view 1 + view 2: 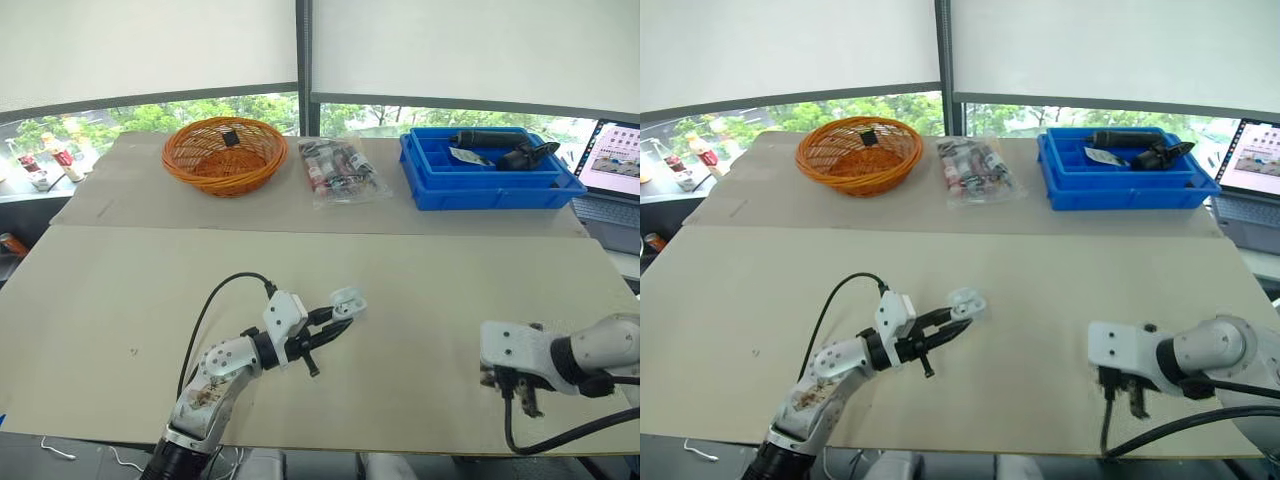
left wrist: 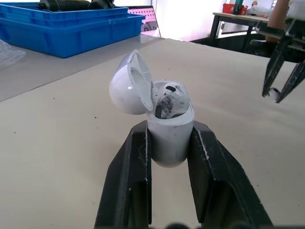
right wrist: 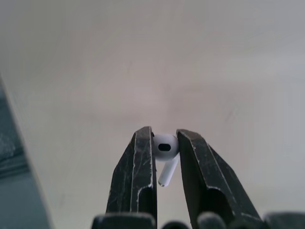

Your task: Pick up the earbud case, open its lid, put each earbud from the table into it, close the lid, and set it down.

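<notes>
My left gripper (image 1: 340,315) is shut on the white earbud case (image 1: 347,300) and holds it just above the beige table (image 1: 400,280), near the middle. The case's lid (image 2: 129,83) is hinged open, and one earbud (image 2: 167,99) sits inside the body (image 2: 169,136). Near the front right, my right gripper (image 1: 524,398) points down at the table. It is shut on a second white earbud (image 3: 165,148), pinched at its head between the fingertips with the stem hanging free. The left wrist view also shows that right gripper (image 2: 282,78) off to the side.
Along the far side stand an orange wicker basket (image 1: 225,152), a clear bag of small items (image 1: 340,170) and a blue bin (image 1: 480,180) holding black tools. A laptop (image 1: 618,160) sits at the far right. The table's front edge runs close under both arms.
</notes>
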Action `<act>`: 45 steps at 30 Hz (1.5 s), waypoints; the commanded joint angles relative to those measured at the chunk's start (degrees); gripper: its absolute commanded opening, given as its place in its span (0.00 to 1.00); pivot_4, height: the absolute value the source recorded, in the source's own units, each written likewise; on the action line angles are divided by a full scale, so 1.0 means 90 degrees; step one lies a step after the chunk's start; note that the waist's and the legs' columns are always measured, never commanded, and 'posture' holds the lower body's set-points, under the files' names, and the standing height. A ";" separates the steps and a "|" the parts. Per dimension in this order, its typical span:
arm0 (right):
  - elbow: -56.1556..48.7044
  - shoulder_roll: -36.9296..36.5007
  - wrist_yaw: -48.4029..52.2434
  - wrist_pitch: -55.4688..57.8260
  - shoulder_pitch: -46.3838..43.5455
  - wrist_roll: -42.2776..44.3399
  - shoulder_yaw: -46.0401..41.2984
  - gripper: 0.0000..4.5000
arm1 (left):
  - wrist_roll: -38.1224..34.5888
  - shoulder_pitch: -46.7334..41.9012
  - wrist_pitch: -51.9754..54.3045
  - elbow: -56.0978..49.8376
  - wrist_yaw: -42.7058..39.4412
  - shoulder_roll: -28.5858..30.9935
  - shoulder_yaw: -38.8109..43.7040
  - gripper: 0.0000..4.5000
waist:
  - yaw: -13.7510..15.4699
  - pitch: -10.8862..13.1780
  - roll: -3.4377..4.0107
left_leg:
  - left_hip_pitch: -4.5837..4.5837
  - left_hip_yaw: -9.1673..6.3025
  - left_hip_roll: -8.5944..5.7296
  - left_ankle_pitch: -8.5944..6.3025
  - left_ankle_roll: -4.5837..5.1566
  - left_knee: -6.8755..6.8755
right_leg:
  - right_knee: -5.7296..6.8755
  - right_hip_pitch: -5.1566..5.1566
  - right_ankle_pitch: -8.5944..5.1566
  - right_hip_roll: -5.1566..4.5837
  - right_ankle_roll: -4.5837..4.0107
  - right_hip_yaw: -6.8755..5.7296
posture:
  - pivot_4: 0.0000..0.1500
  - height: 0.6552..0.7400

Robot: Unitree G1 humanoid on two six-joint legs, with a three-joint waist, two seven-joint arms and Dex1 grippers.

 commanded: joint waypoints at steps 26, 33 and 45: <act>0.0056 0.5518 -0.4414 -0.1733 -0.1295 0.0474 0.1159 0.07 | -0.0470 -0.1435 0.0173 0.0933 -0.0369 -0.0269 0.0300 0.12 | -0.0005 -0.0001 0.0004 | -0.0011 -0.0007 0.0000 0.0001 -0.0001 -0.0004 | 0.0017 -0.0022 0.0000 0.0000 -0.0001 -0.0006 | 1.00 0.66; 0.0514 0.5452 -0.4390 -0.2426 -0.1035 0.0137 0.1219 0.07 | -0.0446 -0.1492 0.0132 0.0974 -0.0380 -0.0286 0.0330 0.12 | -0.0022 -0.0001 0.0004 | -0.0011 -0.0007 0.0001 0.0001 -0.0001 -0.0006 | 0.0017 -0.0023 0.0000 0.0000 -0.0001 -0.0006 | 1.00 0.66; 0.1004 0.5337 -0.4462 -0.3207 -0.0816 -0.0541 0.1402 0.07 | -0.0442 -0.1450 0.0121 0.0917 -0.0473 -0.0231 0.0312 0.12 | -0.0022 -0.0001 0.0005 | -0.0011 -0.0007 0.0001 0.0001 -0.0001 -0.0006 | 0.0016 -0.0023 0.0000 0.0001 -0.0001 -0.0005 | 1.00 0.66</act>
